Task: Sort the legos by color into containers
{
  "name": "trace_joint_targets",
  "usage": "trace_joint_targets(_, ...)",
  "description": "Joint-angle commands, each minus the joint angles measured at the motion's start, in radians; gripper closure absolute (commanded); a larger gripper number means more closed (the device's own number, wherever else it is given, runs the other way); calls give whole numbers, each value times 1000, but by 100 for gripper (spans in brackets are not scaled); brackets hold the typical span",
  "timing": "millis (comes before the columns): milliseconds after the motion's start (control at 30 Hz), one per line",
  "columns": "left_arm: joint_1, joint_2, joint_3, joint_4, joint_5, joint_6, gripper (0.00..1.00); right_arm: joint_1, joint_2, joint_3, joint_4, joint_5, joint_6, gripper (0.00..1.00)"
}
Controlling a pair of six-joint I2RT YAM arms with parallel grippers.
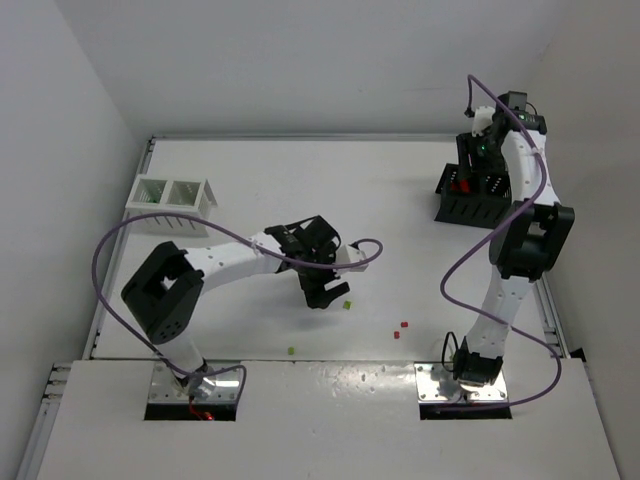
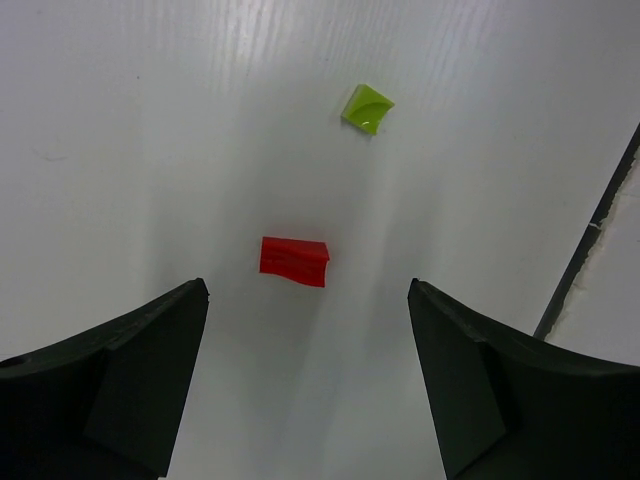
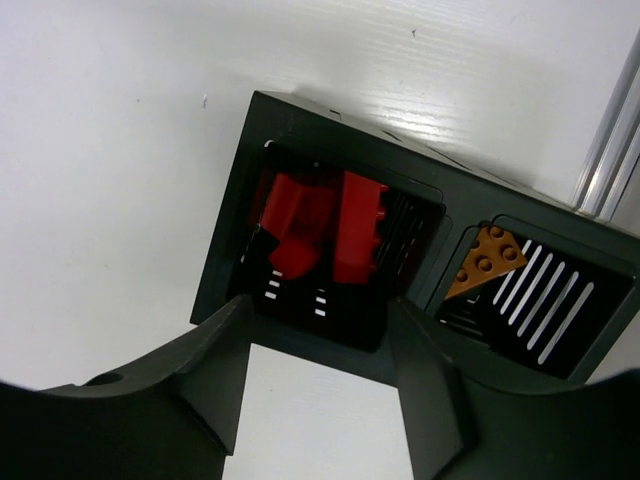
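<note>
My left gripper (image 1: 325, 290) hangs open over the middle of the table. In its wrist view a small red lego (image 2: 294, 261) lies just beyond the fingertips, roughly centred between the jaws (image 2: 308, 290). A yellow-green lego (image 2: 367, 107) lies farther on, and shows beside the gripper from above (image 1: 347, 304). My right gripper (image 1: 472, 160) is over the black container (image 1: 470, 212) at the far right, open with nothing between its fingers (image 3: 318, 305). Red legos (image 3: 320, 230) fill the container's left compartment (image 3: 225, 270). An orange-tan lego (image 3: 487, 258) lies in the right one.
The white slatted container (image 1: 168, 222) stands at the far left. Two tiny red legos (image 1: 401, 328) and a green one (image 1: 291, 350) lie near the table's front edge. A dark seam (image 2: 590, 240) runs along the right of the left wrist view.
</note>
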Motion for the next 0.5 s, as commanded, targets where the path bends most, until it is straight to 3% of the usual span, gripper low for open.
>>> trace_joint_targets(0, -32, 29, 36, 39, -8, 8, 14, 3, 14, 21, 14, -13, -4, 42)
trace_joint_targets(467, -157, 164, 113, 79, -27, 29, 31, 3, -134, -37, -19, -136, 23, 40)
